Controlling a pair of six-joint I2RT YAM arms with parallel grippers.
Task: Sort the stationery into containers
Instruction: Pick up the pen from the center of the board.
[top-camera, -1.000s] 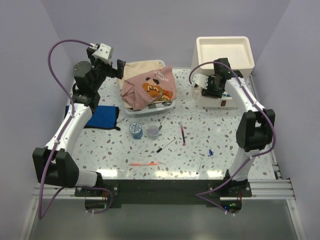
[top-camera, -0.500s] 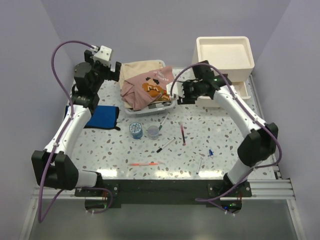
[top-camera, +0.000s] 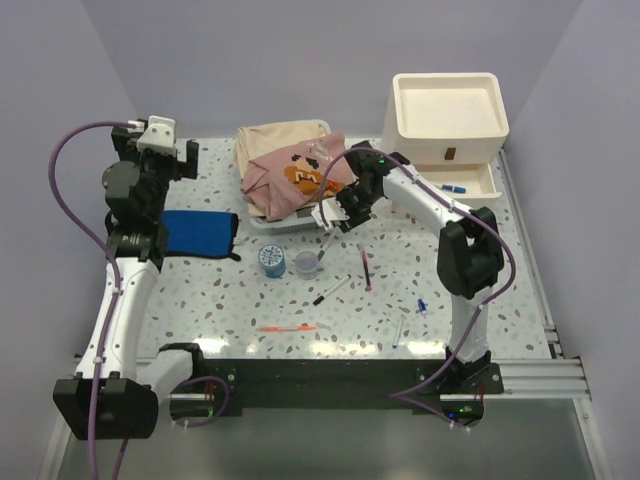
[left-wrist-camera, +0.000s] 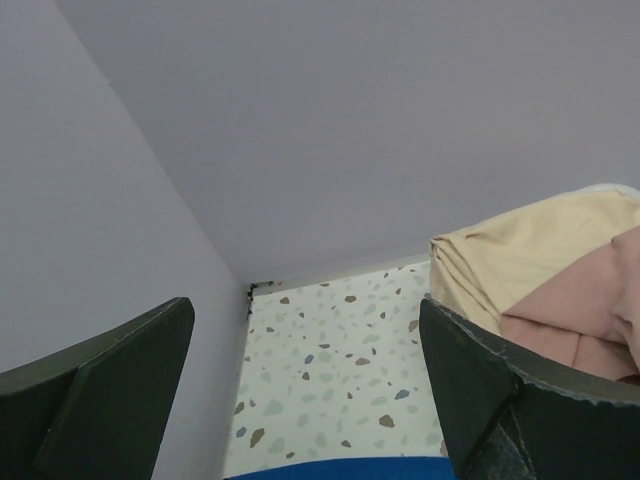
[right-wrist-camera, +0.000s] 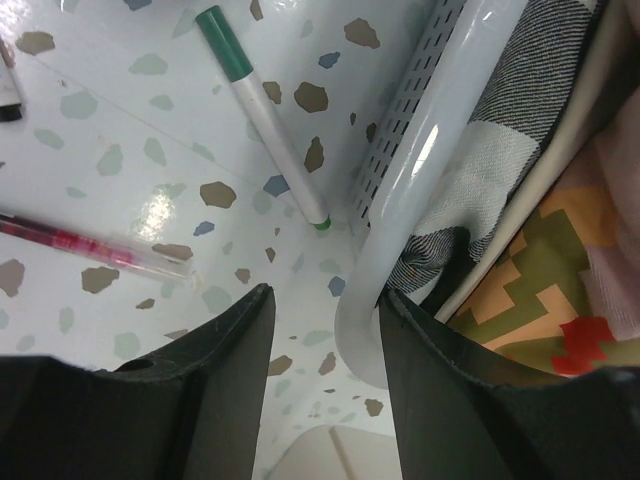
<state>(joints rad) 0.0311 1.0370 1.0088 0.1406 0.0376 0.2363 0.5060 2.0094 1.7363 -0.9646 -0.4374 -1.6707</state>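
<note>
Top external, drawer unit (top-camera: 447, 105): one drawer (top-camera: 486, 181) pulled out, blue pen (top-camera: 453, 186) inside.
Basket (right-wrist-camera: 440, 160): pink and beige clothes (top-camera: 295, 170).
Left jaws: spread wide.
Right jaws: spread, beside Basket rim.

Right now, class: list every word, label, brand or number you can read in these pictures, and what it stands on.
No text can be read.
The pink garment bears a pixel-style picture, no letters.
Any label on the blue tape roll is too small to read.
The green-capped marker shows no print.
</note>
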